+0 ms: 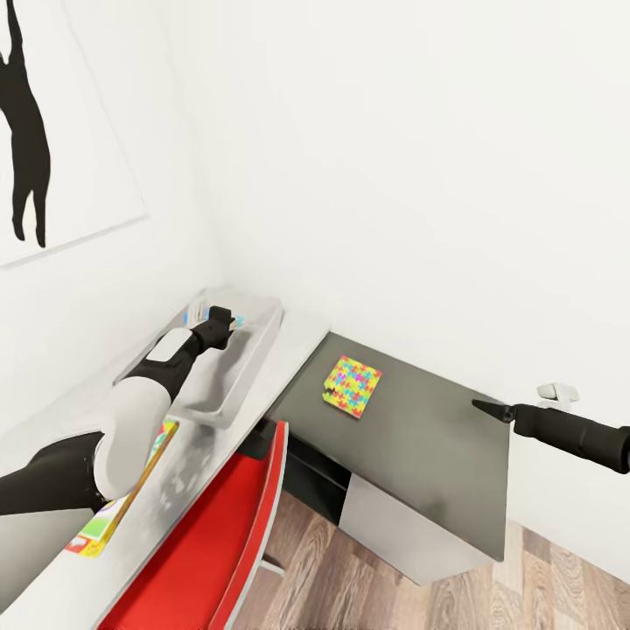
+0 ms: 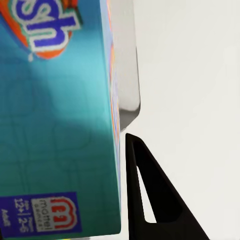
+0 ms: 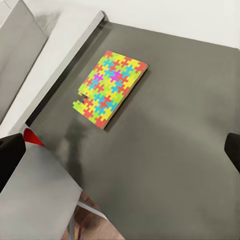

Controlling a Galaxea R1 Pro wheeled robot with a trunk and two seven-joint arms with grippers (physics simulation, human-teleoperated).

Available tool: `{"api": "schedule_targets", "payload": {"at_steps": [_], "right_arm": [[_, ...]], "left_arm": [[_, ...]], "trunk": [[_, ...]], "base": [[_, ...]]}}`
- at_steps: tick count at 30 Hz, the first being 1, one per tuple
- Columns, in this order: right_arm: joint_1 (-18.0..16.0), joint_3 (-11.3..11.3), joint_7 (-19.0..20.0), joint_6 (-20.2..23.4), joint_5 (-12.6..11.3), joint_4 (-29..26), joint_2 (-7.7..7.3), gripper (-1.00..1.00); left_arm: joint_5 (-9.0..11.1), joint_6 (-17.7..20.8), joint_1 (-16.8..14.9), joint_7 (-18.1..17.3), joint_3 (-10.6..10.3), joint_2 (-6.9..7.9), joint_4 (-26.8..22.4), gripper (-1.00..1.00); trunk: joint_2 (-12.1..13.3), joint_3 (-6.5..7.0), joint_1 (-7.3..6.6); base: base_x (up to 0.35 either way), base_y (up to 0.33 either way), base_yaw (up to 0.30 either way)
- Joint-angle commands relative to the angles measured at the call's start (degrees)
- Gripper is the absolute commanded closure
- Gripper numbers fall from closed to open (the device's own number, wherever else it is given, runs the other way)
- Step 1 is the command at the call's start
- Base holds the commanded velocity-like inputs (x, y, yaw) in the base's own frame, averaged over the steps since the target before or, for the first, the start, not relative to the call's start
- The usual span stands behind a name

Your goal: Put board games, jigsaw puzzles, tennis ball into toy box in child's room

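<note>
White-walled corner: left gripper (image 1: 229,318) clamps a teal game box (image 2: 60,125) over the toy box (image 1: 254,346), lettering legible up close.

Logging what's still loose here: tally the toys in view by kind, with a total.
Jigsaw puzzles: 1, on the dark grey surface.
Board games: 2, one at the left gripper in the toy box, one on the table.
Total: 3
</note>
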Motion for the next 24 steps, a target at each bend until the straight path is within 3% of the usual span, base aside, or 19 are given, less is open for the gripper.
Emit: {"api": "schedule_targets", "payload": {"at_steps": [1,24], "right_arm": [[-0.1,-0.1,0.3,0.3,0.2,0.0,0.0,-1.0],[-0.1,0.0,0.3,0.3,0.2,0.0,0.06,-1.0]], "left_arm": [[0.6,0.3,0.0,0.4,0.2,-0.03,-0.1,1.0],[0.5,0.4,-0.6,0.4,-0.2,-0.04,-0.1,1.0]], "trunk": [[-0.1,-0.2,0.03],[-0.1,-2.34,0.03]], "base": [[0.0,0.0,0.0],[0.0,0.0,0.0]]}}
